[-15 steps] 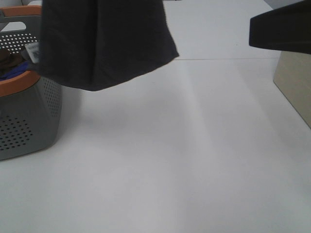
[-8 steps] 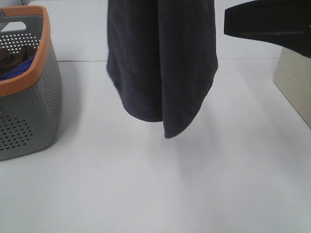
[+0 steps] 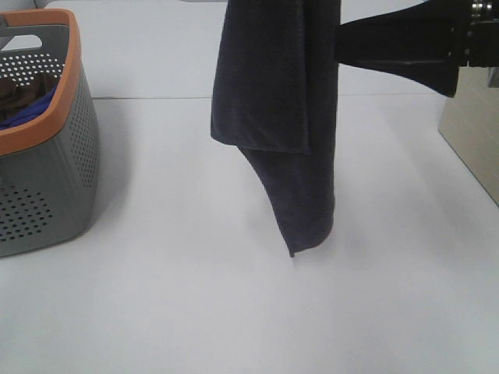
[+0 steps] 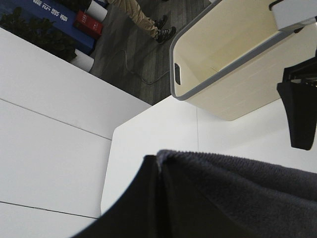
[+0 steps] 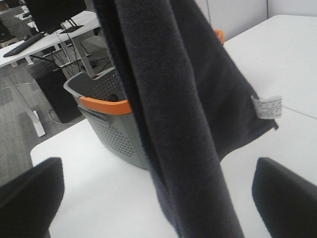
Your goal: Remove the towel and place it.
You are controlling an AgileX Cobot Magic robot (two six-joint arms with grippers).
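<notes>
The dark navy towel [image 3: 277, 117] hangs in folds from above the frame over the middle of the white table [image 3: 156, 296], its lowest corner just above the surface. In the left wrist view my left gripper [image 4: 157, 162] is shut on the towel [image 4: 237, 193] at its top edge. My right gripper [image 3: 343, 43] reaches in from the right at the towel's upper part, jaws open. In the right wrist view the towel [image 5: 183, 99] hangs between the spread fingers [image 5: 29, 198], and its white tag [image 5: 267, 106] shows at one corner.
A grey perforated basket with an orange rim [image 3: 47, 125] stands at the left and holds brown and blue cloth [image 3: 23, 101]. A beige bin [image 3: 472, 132] sits at the table's right edge, and the left wrist view shows the bin [image 4: 223, 64] from above.
The towel has travelled right from beside the basket to the middle of the table and now hangs longer. The right gripper has moved left up to it.
</notes>
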